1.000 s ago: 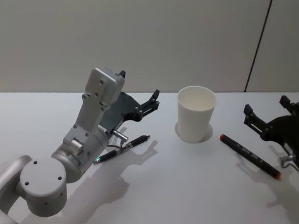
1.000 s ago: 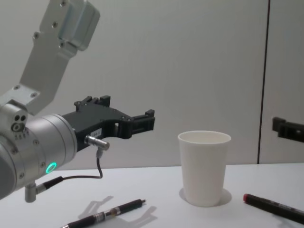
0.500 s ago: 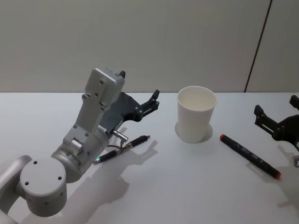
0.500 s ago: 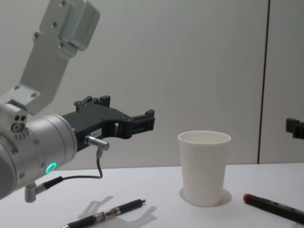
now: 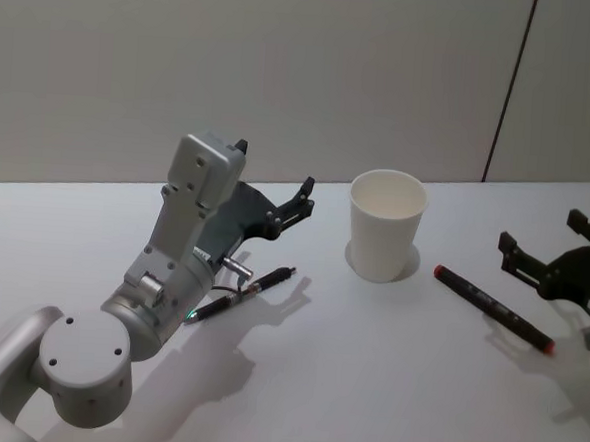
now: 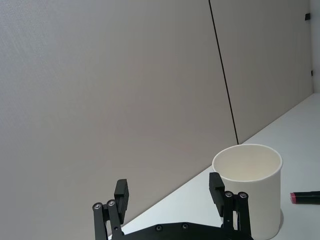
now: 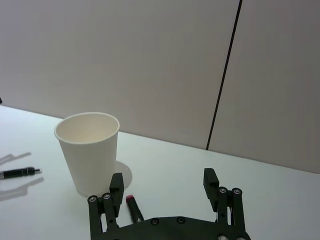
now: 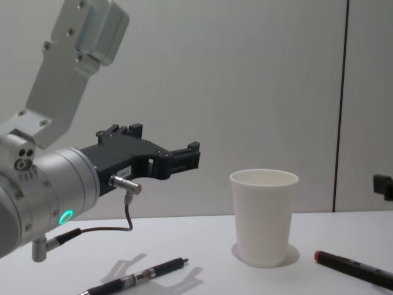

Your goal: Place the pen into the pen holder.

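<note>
Head view: right gripper (image 5: 541, 232), jaws spread, has backed off rightward from the pen holder (image 5: 385, 237) and now sits beside the red-tipped pen (image 5: 492, 307) lying right of it; grasp likely next. Left gripper (image 5: 274, 166), jaws spread, parked left of the pen holder.

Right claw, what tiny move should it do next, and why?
Probably dip the right claw down over the black marker with red ends. The claw is open and empty, hanging above the table right beside the marker, which lies flat beside the white paper cup, not in it. The left claw hangs open above a black pen.
</note>
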